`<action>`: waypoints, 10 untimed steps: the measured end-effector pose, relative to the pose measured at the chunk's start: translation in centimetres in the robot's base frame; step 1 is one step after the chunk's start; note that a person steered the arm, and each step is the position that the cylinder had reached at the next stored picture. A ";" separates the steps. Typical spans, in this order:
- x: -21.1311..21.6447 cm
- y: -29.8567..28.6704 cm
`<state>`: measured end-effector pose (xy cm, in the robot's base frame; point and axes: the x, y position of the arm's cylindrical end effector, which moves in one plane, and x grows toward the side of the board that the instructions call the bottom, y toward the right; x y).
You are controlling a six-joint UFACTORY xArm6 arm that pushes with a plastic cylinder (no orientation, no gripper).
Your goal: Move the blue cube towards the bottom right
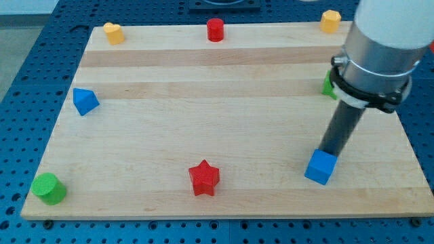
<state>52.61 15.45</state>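
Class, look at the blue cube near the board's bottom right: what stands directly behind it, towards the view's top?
Behind the blue cube stands the dark rod, my tip right at the cube's upper edge. The cube hides the tip's very end, so actual contact cannot be confirmed. Further back, the arm mostly covers a green block.

Our tip: its very end is hidden behind the blue cube (321, 167).
Green block (328, 85): mostly covered by our arm; we cannot tell its shape.
Our arm: cut off by the view's top.

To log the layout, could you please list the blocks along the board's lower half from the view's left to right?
Green cylinder → red star → blue cube, with my tip touching the cube's upper edge.
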 end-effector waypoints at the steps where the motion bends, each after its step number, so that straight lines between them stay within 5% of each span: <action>1: -1.1 -2.3; 3: 0.0 -6.0; 7: 3.6 -0.7; 10: 0.8 -9.0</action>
